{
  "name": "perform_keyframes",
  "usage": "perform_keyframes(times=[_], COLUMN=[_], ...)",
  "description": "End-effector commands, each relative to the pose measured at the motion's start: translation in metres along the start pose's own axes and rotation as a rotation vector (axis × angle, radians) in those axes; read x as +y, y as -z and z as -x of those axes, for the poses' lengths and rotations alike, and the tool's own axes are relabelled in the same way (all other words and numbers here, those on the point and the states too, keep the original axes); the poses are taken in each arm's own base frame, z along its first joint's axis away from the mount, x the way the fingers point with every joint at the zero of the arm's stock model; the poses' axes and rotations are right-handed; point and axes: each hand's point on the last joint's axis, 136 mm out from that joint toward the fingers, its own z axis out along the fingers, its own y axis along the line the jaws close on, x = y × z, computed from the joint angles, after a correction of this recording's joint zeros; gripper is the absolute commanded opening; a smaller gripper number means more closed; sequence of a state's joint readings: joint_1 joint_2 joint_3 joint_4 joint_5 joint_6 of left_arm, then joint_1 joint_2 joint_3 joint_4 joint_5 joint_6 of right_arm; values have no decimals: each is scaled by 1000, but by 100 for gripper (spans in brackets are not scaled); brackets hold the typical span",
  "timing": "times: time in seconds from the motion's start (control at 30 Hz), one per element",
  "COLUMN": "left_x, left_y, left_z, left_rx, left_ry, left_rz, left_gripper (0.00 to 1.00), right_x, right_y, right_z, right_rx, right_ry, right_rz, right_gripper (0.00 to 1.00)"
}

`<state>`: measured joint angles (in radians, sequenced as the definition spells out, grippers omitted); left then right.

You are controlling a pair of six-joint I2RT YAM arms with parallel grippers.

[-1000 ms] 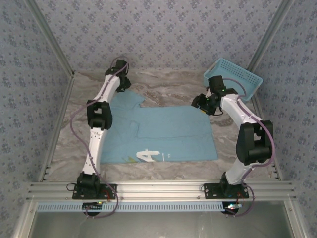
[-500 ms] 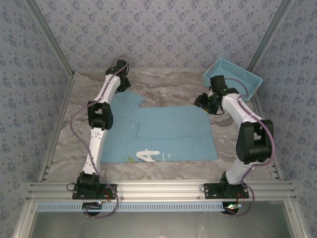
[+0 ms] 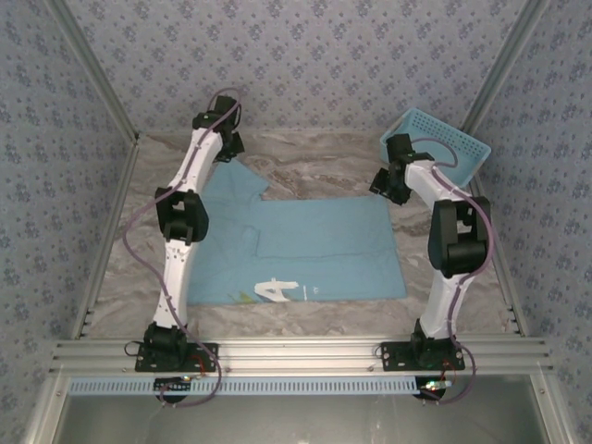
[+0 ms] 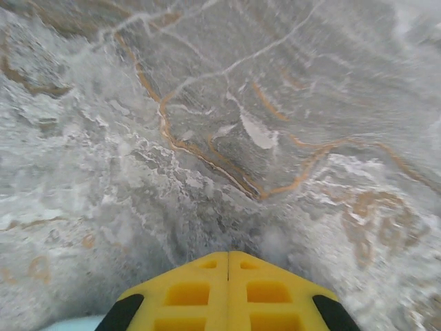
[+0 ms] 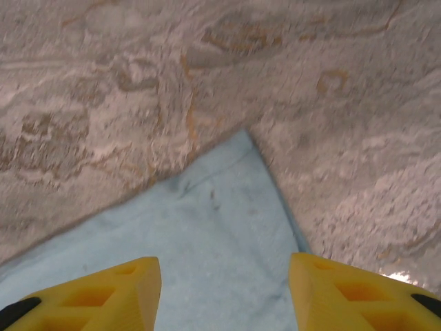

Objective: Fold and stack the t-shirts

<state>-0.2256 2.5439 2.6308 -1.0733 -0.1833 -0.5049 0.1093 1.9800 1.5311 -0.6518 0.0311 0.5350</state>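
While the t-shirt [image 3: 314, 250], seemingly soft and light, lay flat on the table [image 3: 314, 162] beside the basket [image 3: 444, 146], the right end effector [image 5: 224, 276] hung open over its corner nearest the basket, probably the best pinch point; the left end effector [image 4: 228, 265], farther off, was closed.

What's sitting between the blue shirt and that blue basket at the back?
In the top view, the right gripper hovers between the t-shirt and the basket, open over the shirt's far corner, with marble table beneath.
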Motion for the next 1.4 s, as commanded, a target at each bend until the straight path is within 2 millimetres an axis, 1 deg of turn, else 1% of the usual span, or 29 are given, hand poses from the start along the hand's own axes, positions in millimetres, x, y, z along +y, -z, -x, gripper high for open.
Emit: perform_keyframes(times=[0.0, 0.17, 0.27, 0.33, 0.43, 0.57, 0.73, 0.87, 0.93, 1.0, 1.07, 1.13, 1.2, 1.27, 1.33, 1.37], left_x=[-6, -9, -7, -9, -9, -9, -8, -3, 0, 2, 3, 7, 10, 9, 5, 7], left_y=[23, 29, 32, 33, 31, 27, 18, 10, 9, 7, 6, 8, 12, 18, 26, 30], left_z=[-5, -11, -14, -17, -21, -26, -35, -43, -45, -46, -46, -45, -42, -41, -44, -47], left_rx=[28, 59, 73, 85, 103, 120, 152, 188, 196, 205, 212, 215, 213, 212, 229, 245], left_ry=[-17, -17, -26, -32, -33, -35, -38, -15, -12, -2, 6, 13, 19, 13, 8, 8], left_rz=[-42, -69, -66, -77, -84, -81, -77, -78, -76, -84, -90, -88, -96, -134, -197, -203], left_gripper=[0, 0, 0, 0, 0, 0, 0, 0, 0, 0, 0, 0, 0, 0, 0, 0], right_x=[-14, -11, -12, -10, -9, -13, -8, -8, -6, -5, -4, -3, 0, 3, 7, 10], right_y=[-16, -35, -41, -45, -49, -54, -62, -67, -68, -67, -63, -55, -45, -32, -21, -17], right_z=[4, 10, 14, 14, 12, 8, 9, 7, 7, 8, 10, 16, 21, 25, 26, 23], right_rx=[21, 33, 38, 47, 58, 69, 81, 94, 94, 93, 84, 56, 27, -7, -31, -33], right_ry=[38, 64, 72, 74, 75, 67, 86, 97, 102, 109, 116, 123, 131, 146, 173, 188], right_rz=[-88, -95, -103, -98, -100, -114, -98, -101, -93, -85, -81, -77, -68, -55, -33, -21], right_gripper=[55, 50, 46, 45, 41, 40, 40, 36, 31, 24, 12, 0, 0, 0, 0, 0])
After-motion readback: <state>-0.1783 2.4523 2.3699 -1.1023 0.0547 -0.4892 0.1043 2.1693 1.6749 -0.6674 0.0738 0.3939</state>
